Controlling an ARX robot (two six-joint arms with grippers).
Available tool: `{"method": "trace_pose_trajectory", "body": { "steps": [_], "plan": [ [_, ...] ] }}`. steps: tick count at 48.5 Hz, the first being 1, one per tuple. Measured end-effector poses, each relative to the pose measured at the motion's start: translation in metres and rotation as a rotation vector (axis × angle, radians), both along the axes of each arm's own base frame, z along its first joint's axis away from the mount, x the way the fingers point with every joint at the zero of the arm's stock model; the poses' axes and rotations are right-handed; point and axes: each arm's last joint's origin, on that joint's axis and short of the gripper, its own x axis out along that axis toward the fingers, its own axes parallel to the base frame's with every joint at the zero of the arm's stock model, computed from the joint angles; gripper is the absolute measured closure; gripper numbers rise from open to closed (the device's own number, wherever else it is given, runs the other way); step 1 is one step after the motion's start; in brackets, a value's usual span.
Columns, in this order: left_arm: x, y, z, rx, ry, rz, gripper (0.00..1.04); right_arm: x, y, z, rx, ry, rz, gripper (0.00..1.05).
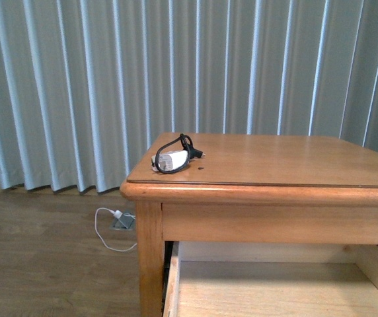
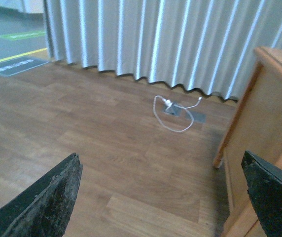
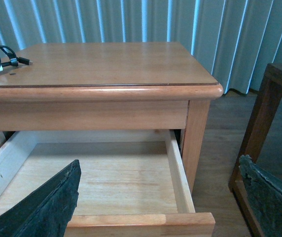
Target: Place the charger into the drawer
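Across the back, pleated grey-blue curtain [image 1: 57,92], down to brown plank floor [image 1: 43,264]. In front of it, honey-coloured wooden bedside table [image 1: 275,162] with a rounded top edge. Under the top, wide honey-coloured wooden drawer [image 3: 106,173], pulled well out: pale plank inside, nothing lying in the part that shows, so room anywhere. Beside the table, part of a dark wooden stool [image 3: 274,98].

Left gripper [image 2: 160,160] out over the floor beside the table, jaws wide apart, holding nothing. Right gripper [image 3: 159,163] above the drawer's front, jaws likewise wide apart and bare.

On the floor by the curtain, white plug with looped white cable [image 1: 113,221]; not the thing wanted.

Near the top's front left corner, small white charger block with thin black cable looped around it [image 1: 171,160], well apart from both grippers. Probably light and easy to lift. Block hard and smooth, likely to slip under a skewed pinch. Cable limp, apt to dangle or snag on the drawer rim. Best taken across the block's flat sides, catching some cable strands in the grip if possible.
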Motion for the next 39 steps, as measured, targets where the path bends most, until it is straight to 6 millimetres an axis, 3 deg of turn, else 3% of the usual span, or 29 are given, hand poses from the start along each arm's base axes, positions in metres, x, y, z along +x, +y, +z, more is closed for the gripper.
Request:
{"method": "trace_pose_trajectory", "body": {
  "steps": [4, 9, 13, 16, 29, 39],
  "plan": [
    [0.007, -0.015, 0.011, 0.021, 0.045, -0.024, 0.06, 0.0, 0.0, 0.0, 0.0, 0.0, 0.0, 0.09],
    [0.026, -0.034, 0.044, 0.055, 0.05, -0.173, 0.06, 0.0, 0.0, 0.0, 0.0, 0.0, 0.0, 0.09],
    [0.059, -0.049, 0.077, 0.106, 0.055, -0.294, 0.06, 0.0, 0.0, 0.0, 0.0, 0.0, 0.0, 0.09],
    [0.076, -0.053, 0.087, 0.12, 0.061, -0.328, 0.06, 0.0, 0.0, 0.0, 0.0, 0.0, 0.0, 0.09],
    [0.169, -0.058, 0.111, 0.092, 0.149, -0.502, 0.06, 0.0, 0.0, 0.0, 0.0, 0.0, 0.0, 0.09],
    [0.217, -0.068, 0.124, 0.054, 0.137, -0.614, 0.06, 0.0, 0.0, 0.0, 0.0, 0.0, 0.0, 0.09]
  ]
}}
